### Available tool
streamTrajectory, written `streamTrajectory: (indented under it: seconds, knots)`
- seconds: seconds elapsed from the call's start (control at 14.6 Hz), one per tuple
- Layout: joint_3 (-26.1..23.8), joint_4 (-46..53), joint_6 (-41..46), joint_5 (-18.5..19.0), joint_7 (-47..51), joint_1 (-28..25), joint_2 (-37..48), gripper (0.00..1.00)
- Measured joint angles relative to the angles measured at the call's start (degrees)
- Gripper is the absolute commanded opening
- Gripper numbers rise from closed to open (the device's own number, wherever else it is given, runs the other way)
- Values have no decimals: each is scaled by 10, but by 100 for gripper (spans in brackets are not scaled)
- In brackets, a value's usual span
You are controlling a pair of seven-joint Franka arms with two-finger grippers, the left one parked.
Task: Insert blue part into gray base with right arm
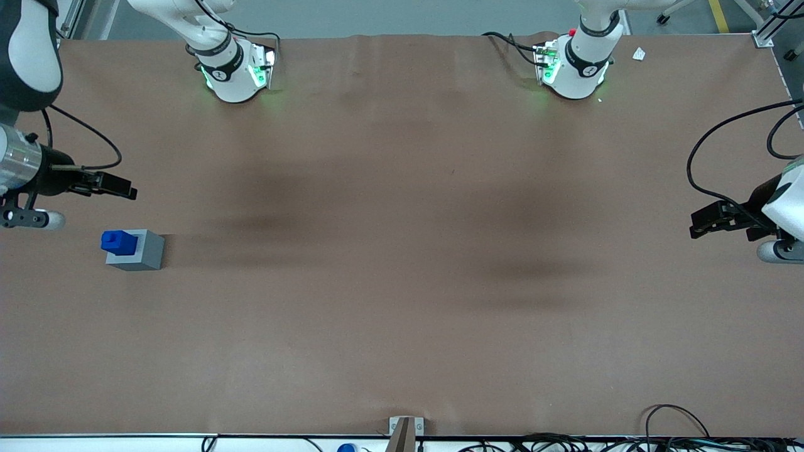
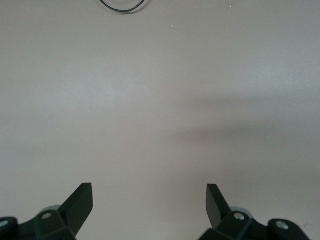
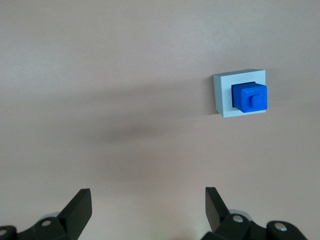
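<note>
Blue part (image 1: 119, 242) seated upright in base (image 1: 137, 250), mid-left of frame; claw (image 1: 119, 186) released, empty, lifted above: insert looks done.

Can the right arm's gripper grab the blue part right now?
Probably yes. The gripper is open above the table, apart from the blue part, which sticks up out of the gray base with nothing between them.

Robotics lab. Brown-covered table (image 1: 402, 282) with two white arm bases (image 1: 235, 75) bolted on, green lights lit. Loose cables (image 1: 565, 442) along table's near edge; gray floor above.
</note>
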State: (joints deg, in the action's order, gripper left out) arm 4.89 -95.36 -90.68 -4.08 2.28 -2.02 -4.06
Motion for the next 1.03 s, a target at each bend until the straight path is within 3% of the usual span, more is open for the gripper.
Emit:
streamTrajectory:
  seconds: [0.82,1.03]
  knots:
    - [2,70,29,1,1,-7,25,100]
    - [0,71,27,20,-1,-13,33,100]
